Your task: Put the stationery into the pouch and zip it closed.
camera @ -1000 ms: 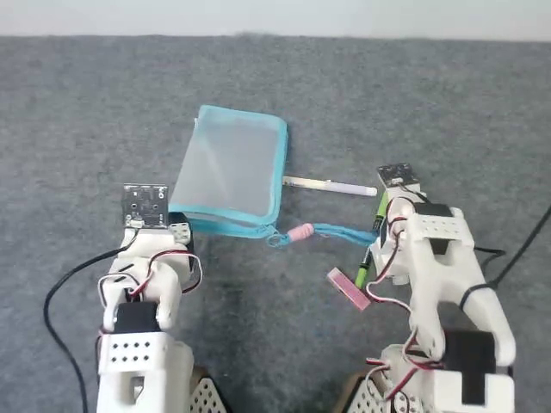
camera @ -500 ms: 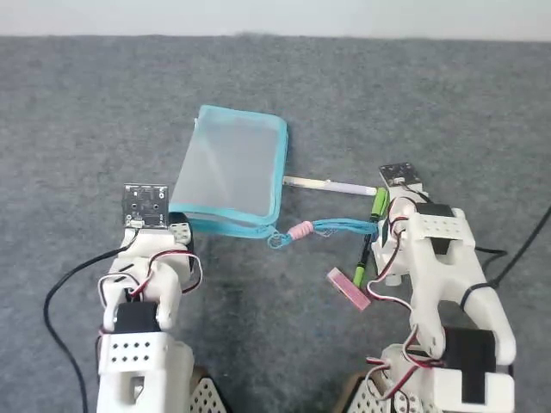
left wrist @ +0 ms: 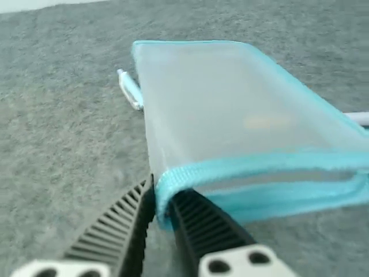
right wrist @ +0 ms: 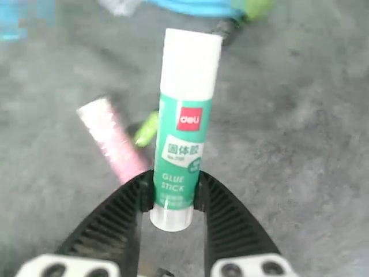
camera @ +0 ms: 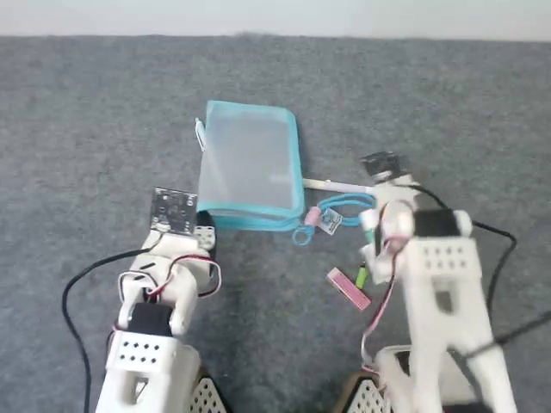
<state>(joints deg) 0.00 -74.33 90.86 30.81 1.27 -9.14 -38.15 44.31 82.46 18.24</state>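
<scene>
The translucent pouch [camera: 250,163] with teal trim lies flat on the grey carpet. My left gripper [camera: 209,225] is shut on its near corner, and the left wrist view shows the black fingers [left wrist: 124,228] pinching the teal edge of the pouch [left wrist: 230,115]. My right gripper [right wrist: 173,196] is shut on a white and green glue stick [right wrist: 184,121], held above the carpet. The right gripper [camera: 372,225] stands to the right of the pouch. Below it lie a pink eraser [camera: 348,288] [right wrist: 112,138] and a green pen [camera: 363,275] [right wrist: 147,128]. A white pen [camera: 331,185] lies beside the pouch.
A blue strap with a small tag [camera: 331,217] trails from the pouch's zip end toward the right arm. A small white clip-like piece [camera: 200,136] [left wrist: 130,89] sticks out at the pouch's far left corner. Bare carpet [camera: 95,129] spreads all around.
The left arm has moved right and the pouch has slid and turned with it. The right arm has shifted left and changed its pose. The blue strap has bunched up.
</scene>
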